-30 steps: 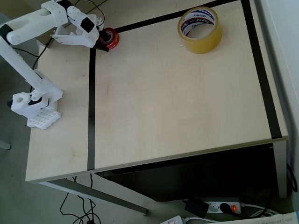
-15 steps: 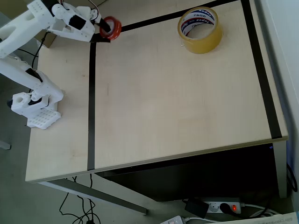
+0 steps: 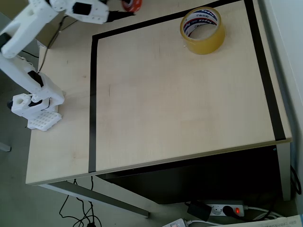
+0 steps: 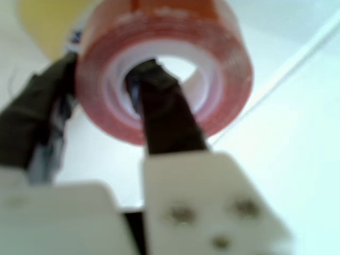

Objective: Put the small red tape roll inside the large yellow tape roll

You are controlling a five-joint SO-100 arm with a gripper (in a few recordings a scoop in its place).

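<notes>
— Small red tape roll [image 4: 162,69]: where was it seen?

— At the table's [image 3: 180,118] far edge, left of centre, raised off the surface and clamped by the gripper [image 4: 106,101], one finger [image 4: 164,117] passed through its core.

— And the target?

— The large yellow tape roll [image 3: 202,29] was set near the far right corner, hole up, to the right of the gripper; a rightward carry was judged necessary.

The white arm rises from its base at the left of the overhead view and reaches to the upper left of the frame. The hand [image 3: 119,10] sits at the top edge. In the wrist view, the hand [image 4: 101,90] is clamped on the small red tape roll [image 4: 212,79], one dark finger [image 4: 164,117] through its core, the other outside.
</notes>
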